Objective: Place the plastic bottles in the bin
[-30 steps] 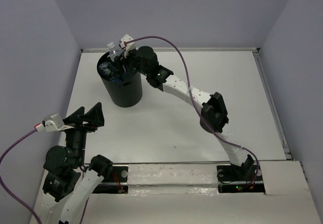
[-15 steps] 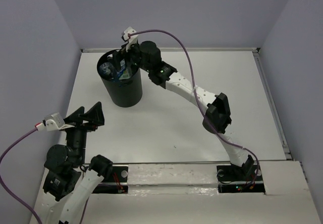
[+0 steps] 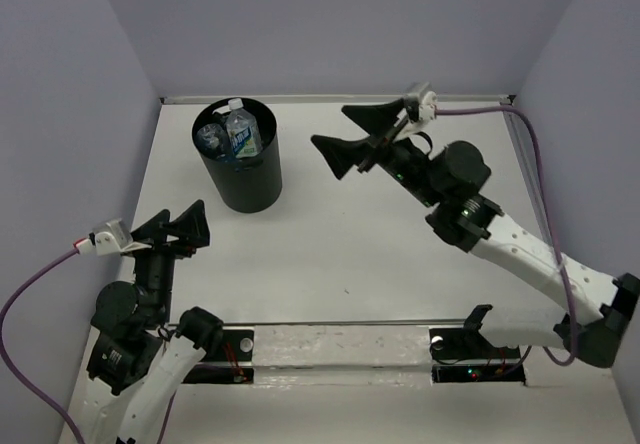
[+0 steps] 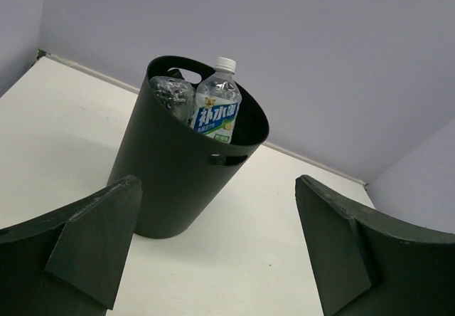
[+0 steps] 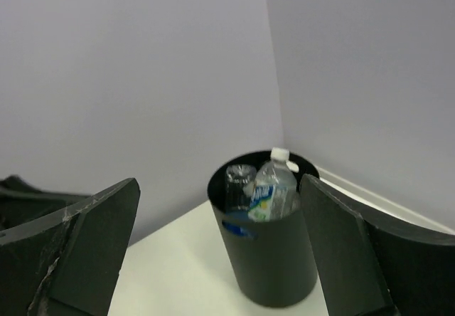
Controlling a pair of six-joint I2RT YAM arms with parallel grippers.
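Left gripper (image 3: 172, 226) and right gripper (image 3: 332, 129) hang spread and empty; the plastic bottles (image 3: 240, 132) stand in the bin (image 3: 238, 179), far left on the table (image 3: 400, 254). None seems left outside, so keep your arms clear of its rim.

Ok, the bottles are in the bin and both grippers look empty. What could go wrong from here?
The labelled bottle stands upright with its white cap poking above the rim of the bin, so an arm passing low over it could clip it. The right gripper hangs open off to the side of the bin; a careless sideways swing might knock the free-standing bin over.
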